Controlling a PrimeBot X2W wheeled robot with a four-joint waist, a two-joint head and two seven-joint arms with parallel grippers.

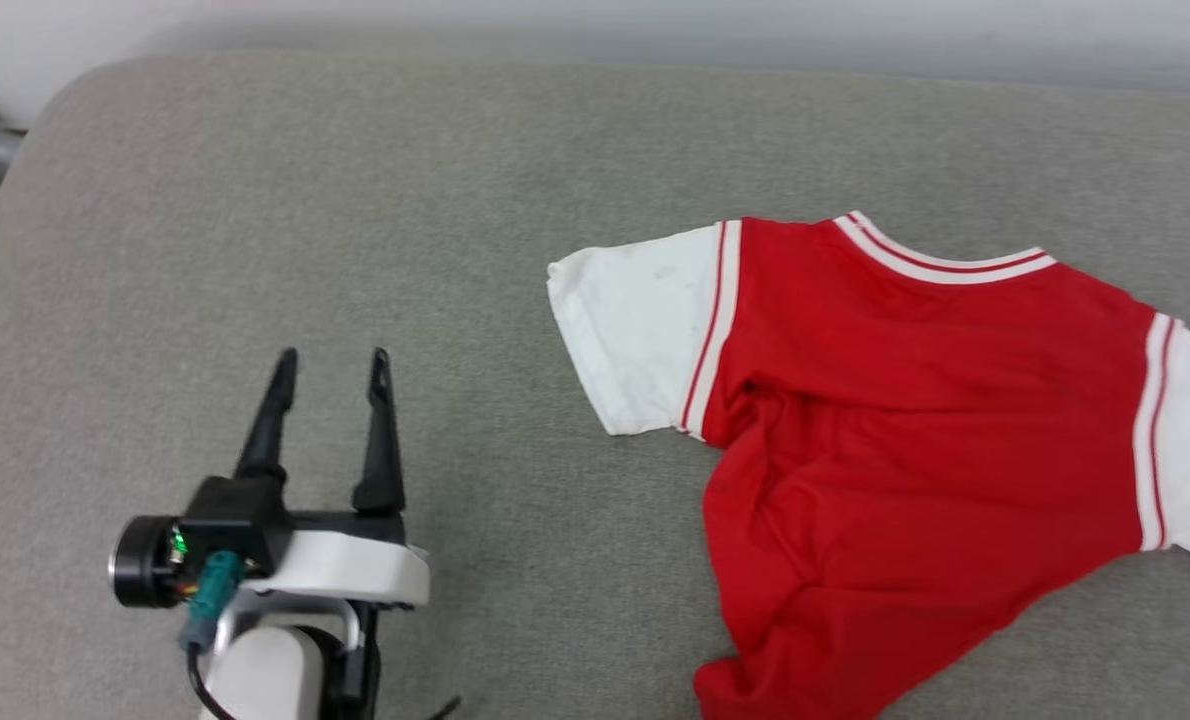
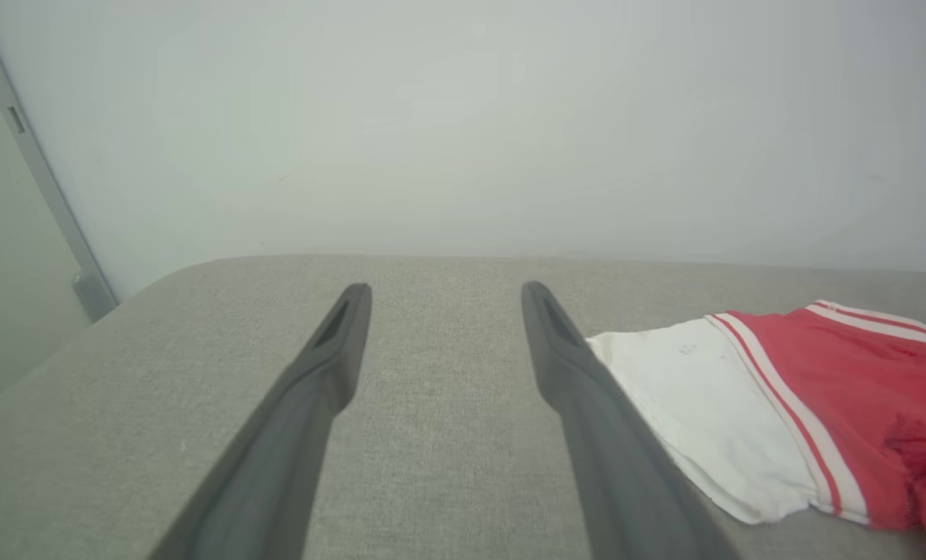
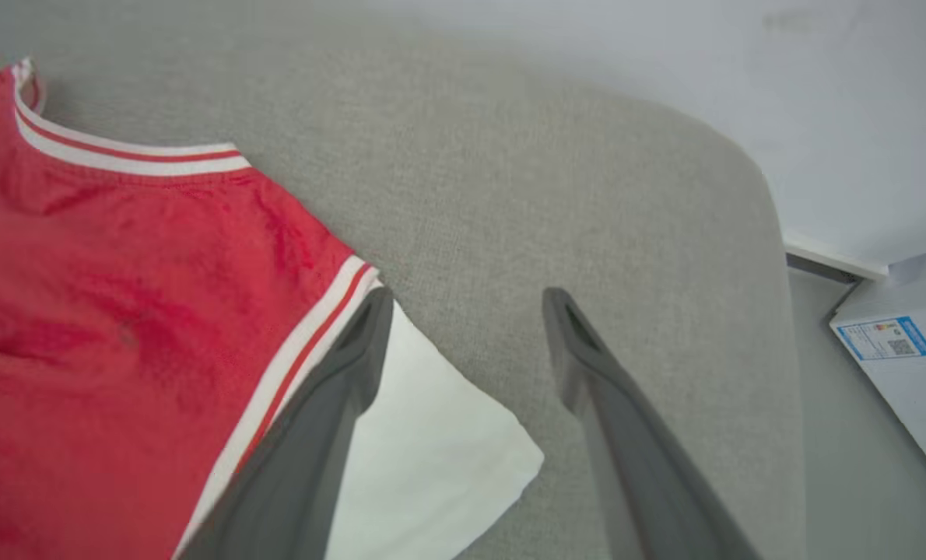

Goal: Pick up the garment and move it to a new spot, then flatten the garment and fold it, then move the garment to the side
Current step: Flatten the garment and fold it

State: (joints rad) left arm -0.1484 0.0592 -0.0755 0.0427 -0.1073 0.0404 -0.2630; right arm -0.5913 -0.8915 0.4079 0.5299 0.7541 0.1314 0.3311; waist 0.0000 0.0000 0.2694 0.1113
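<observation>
One stage of three, at most, looks done to us: the garment lies set down, while flattening, folding and moving aside remain. The grey padded surface (image 1: 355,200) carries everything. The garment (image 1: 915,420) lies toward its right edge, plain red face up, collar toward the far edge, lower body bunched in wrinkles. Our left gripper (image 1: 333,355) hovers toward the near-left corner, fingers spread and empty, well apart from the cloth. Our right gripper (image 3: 469,299) is spread too, holding nothing, one finger over a white sleeve (image 3: 432,451).
</observation>
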